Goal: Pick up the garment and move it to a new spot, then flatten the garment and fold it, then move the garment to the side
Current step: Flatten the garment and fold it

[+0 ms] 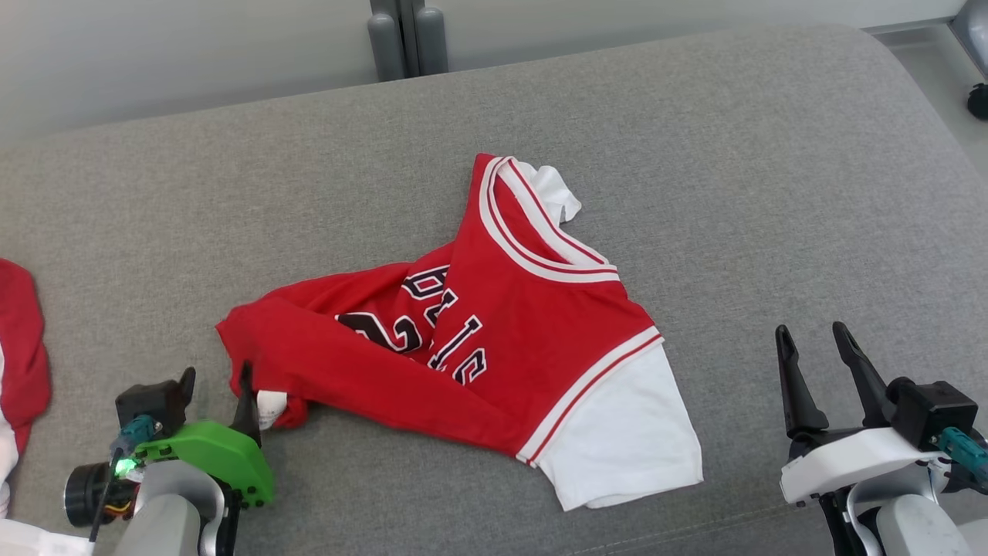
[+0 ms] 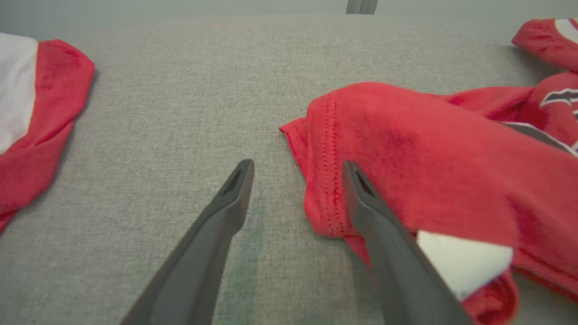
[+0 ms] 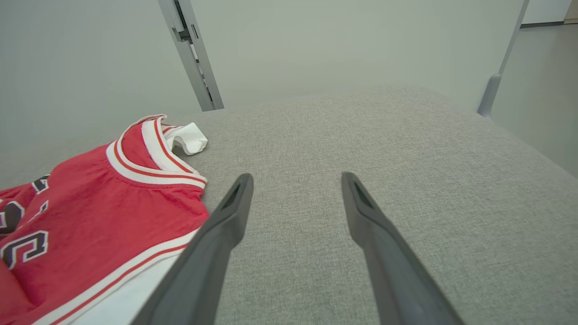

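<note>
The garment [image 1: 494, 340] is a red jersey with white sleeves and black lettering, lying crumpled and partly folded over in the middle of the grey cushion [image 1: 733, 193]. My left gripper [image 1: 216, 372] is open at the garment's near left end. In the left wrist view the red hem of the garment [image 2: 429, 149] reaches in between the spread fingers of my left gripper [image 2: 298, 164], and one finger lies across the cloth. My right gripper [image 1: 812, 330] stands open to the right of the white sleeve, apart from it. The right wrist view has the garment [image 3: 104, 198] left of my right gripper [image 3: 295, 176].
Another red and white cloth [image 1: 19, 340] lies at the cushion's left edge, also seen as the cloth [image 2: 36, 113] in the left wrist view. Grey posts [image 1: 407, 38] stand behind the cushion against a pale wall. A dark wheel [image 1: 979, 100] sits on the floor at the far right.
</note>
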